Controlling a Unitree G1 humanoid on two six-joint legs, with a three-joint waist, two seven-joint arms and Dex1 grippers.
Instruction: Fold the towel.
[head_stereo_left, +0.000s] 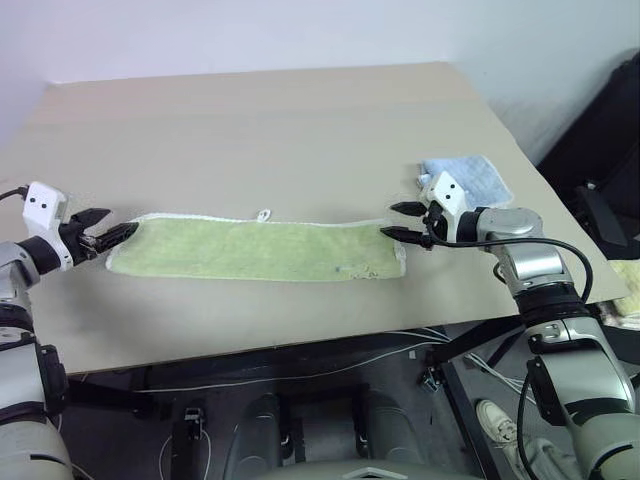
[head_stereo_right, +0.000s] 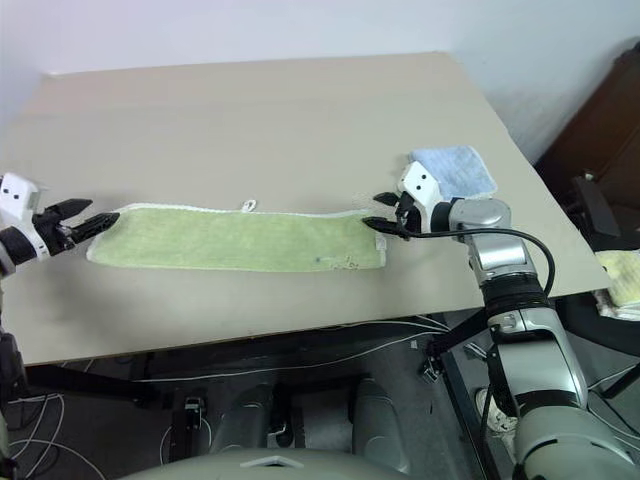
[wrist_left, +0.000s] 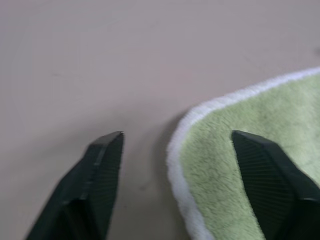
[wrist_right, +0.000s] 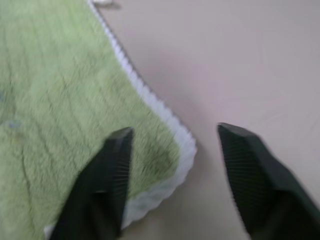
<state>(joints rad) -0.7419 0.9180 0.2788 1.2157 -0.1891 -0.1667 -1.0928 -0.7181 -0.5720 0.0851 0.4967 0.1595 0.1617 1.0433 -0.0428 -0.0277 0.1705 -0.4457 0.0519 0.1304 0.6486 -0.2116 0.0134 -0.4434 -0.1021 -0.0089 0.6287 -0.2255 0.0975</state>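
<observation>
Left eye view: one light lime-green terry cloth towel with white edge trim (head_stereo_left: 255, 250) lay flat as a long narrow strip across the near part of a plain beige table (head_stereo_left: 270, 130), its small white loop (head_stereo_left: 264, 215) on the far long edge and a small dark embroidered mark (head_stereo_left: 343, 268) near its right end. Left gripper (head_stereo_left: 112, 232) stood at the strip's left end, fingers parted and holding nothing; in the left wrist view one black finger (wrist_left: 270, 175) hung over the towel's rounded corner, the other over bare table. Right gripper (head_stereo_left: 398, 221) stood at the strip's right end, fingers likewise spread and empty; in the right wrist view one finger (wrist_right: 112, 175) lay over the corner, the other beside it. One smaller folded light blue towel (head_stereo_left: 468, 178) lay just behind the right gripper.
</observation>
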